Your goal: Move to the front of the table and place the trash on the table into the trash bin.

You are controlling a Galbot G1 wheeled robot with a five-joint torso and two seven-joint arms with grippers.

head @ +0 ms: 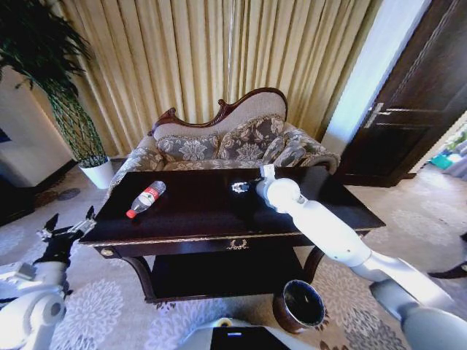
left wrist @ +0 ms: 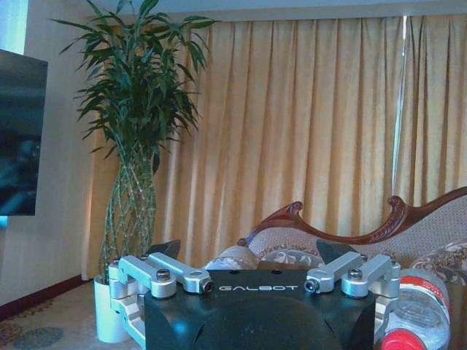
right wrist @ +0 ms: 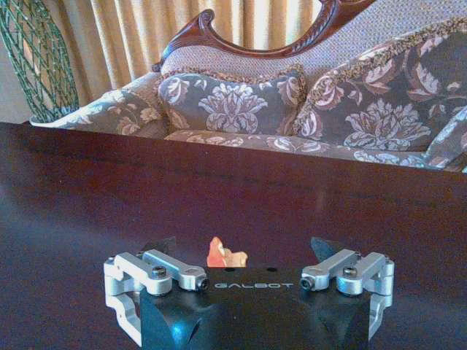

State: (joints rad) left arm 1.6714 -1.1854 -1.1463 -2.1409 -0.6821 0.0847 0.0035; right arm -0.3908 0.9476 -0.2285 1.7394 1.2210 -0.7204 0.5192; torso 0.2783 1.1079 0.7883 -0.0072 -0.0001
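The dark glossy table [head: 197,219] stands right in front of me, with the trash bin [head: 300,305] on the carpet by its front right leg. A clear bottle [head: 146,198] with a red label and cap lies on its side on the table's left part; it also shows as the bottle [left wrist: 416,310] beside my left gripper [left wrist: 248,249]. That left gripper [head: 71,219] hangs open off the table's left end. My right gripper [head: 239,187] reaches over the tabletop's far middle. The right gripper [right wrist: 244,246] is open low over the table [right wrist: 109,189], with the tiny orange scrap [right wrist: 225,254] between its fingers.
A patterned carved-back sofa [head: 233,142] stands close behind the table. A tall plant in a white pot [head: 98,173] is at the back left, before yellow curtains [head: 219,58]. A dark door [head: 416,95] is at the right. Patterned carpet surrounds the table.
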